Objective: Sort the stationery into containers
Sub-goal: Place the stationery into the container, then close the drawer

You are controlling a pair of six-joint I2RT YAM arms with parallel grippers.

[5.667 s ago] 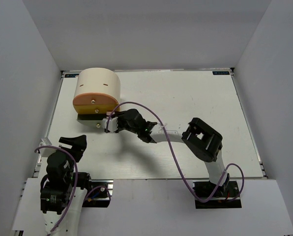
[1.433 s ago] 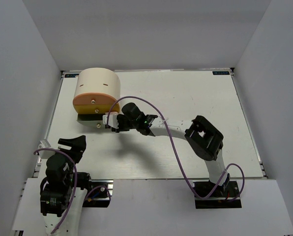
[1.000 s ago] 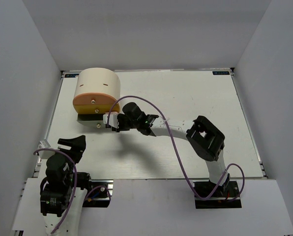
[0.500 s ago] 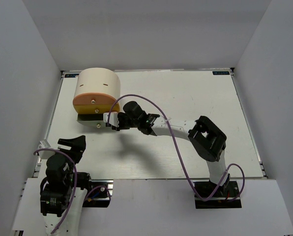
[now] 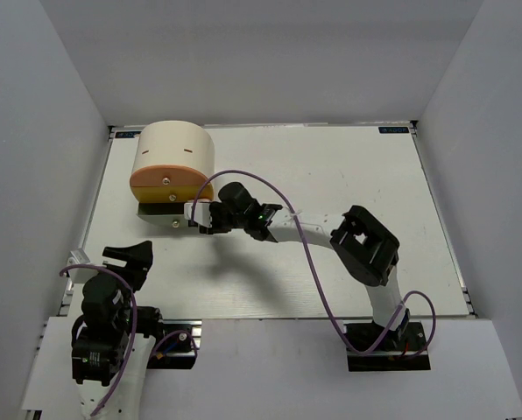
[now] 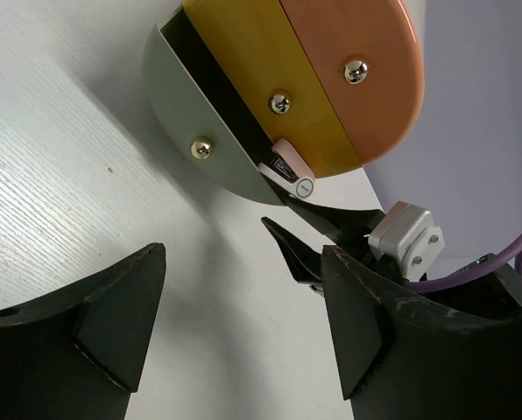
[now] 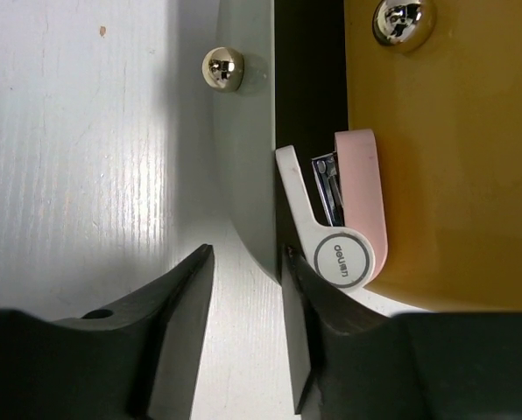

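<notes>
The cream half-cylinder box (image 5: 175, 149) stands at the far left with its orange (image 6: 366, 79) and yellow (image 6: 252, 70) drawers closed. Its grey-green bottom drawer (image 7: 243, 131) is pulled open. The small grey-and-pink piece (image 7: 349, 236) lies in the gap of that drawer, its round end sticking out past the drawer front; it also shows in the left wrist view (image 6: 292, 175). My right gripper (image 7: 245, 280) is open by a narrow gap, its fingers either side of the drawer front's end, right next to the piece. My left gripper (image 6: 243, 324) is open and empty near the front left edge. No markers or pens are in view.
The right arm (image 5: 331, 241) stretches across the middle of the white table (image 5: 349, 166) with its purple cable looping over it. Grey walls close in the table on three sides. The left arm's base (image 5: 103, 341) sits at the near left corner.
Since 5.7 s ago my right gripper turned and came down a little at the open bottom drawer. Over the last second it has barely shifted. The left arm has not moved.
</notes>
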